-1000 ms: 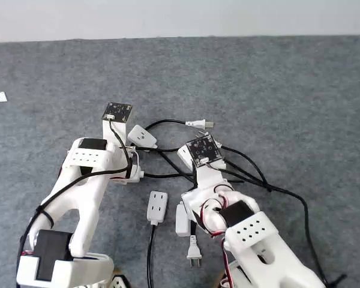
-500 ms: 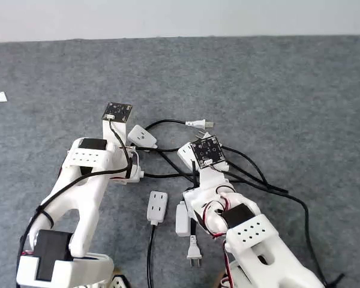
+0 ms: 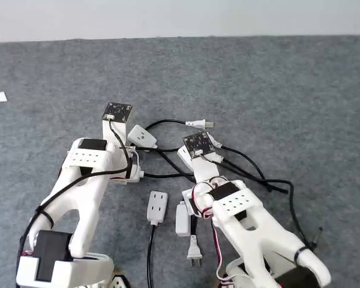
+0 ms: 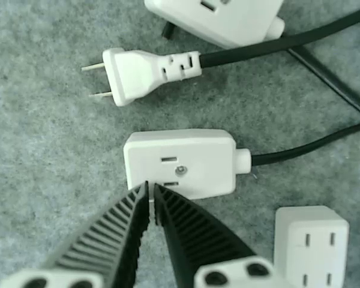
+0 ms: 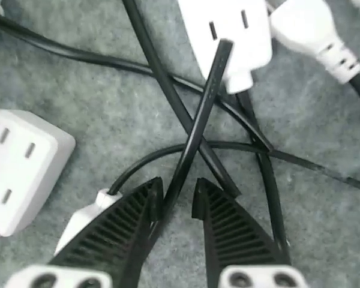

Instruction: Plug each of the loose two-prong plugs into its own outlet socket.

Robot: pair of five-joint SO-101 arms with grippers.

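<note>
Grey worktop (image 3: 288, 90) carries the tangle. My left tool (image 4: 150, 195), pinched almost closed and empty, touches the near edge of a single outlet socket (image 4: 180, 165). The loose plug (image 4: 138, 72) lies just beyond, its long axis parallel to the socket's. My right tool (image 5: 177, 192), narrowly parted, straddles a black cord (image 5: 198, 120), apparently unclamped; it has lowered and turned a little.

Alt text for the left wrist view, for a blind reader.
The left gripper, shut and empty, has its tips at the edge of a white socket on grey carpet. Beyond the socket lies a loose two-prong plug on a black cord.
</note>
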